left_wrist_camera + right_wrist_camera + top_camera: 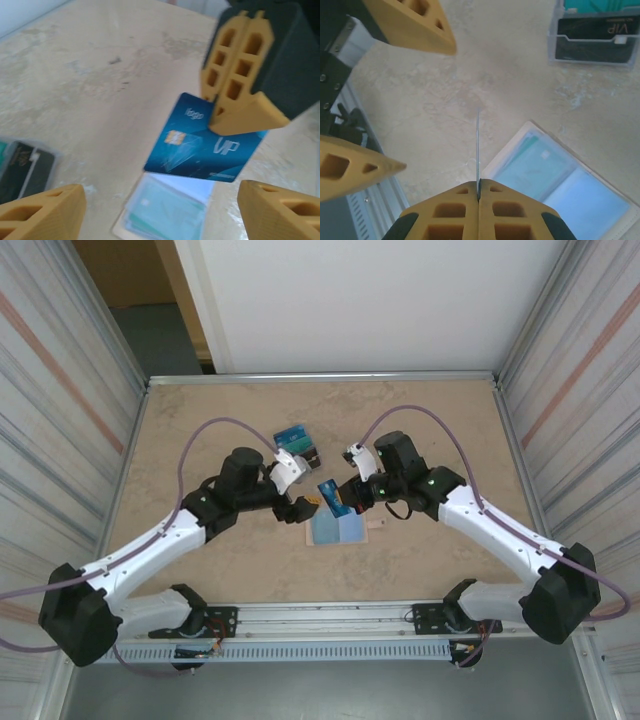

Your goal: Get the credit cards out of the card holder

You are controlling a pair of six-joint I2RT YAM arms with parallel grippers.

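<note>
The card holder [345, 532] lies open on the table, pale blue inside, with teal credit cards [167, 212] still tucked in one pocket [536, 161]. My right gripper [346, 496] is shut on the edge of a blue credit card [200, 147] marked VIP and holds it above the holder. In the right wrist view that card [478, 145] shows edge-on between the shut fingertips [479, 192]. My left gripper [160, 202] is open, with both fingers [45, 212] on the same side of the held card and apart from it.
A small pile of teal and dark cards [297, 443] sits in a clear tray [555, 50] behind the grippers. The holder's snap tab [376, 528] points right. Metal walls ring the table, and a rail [330, 620] runs along the near edge.
</note>
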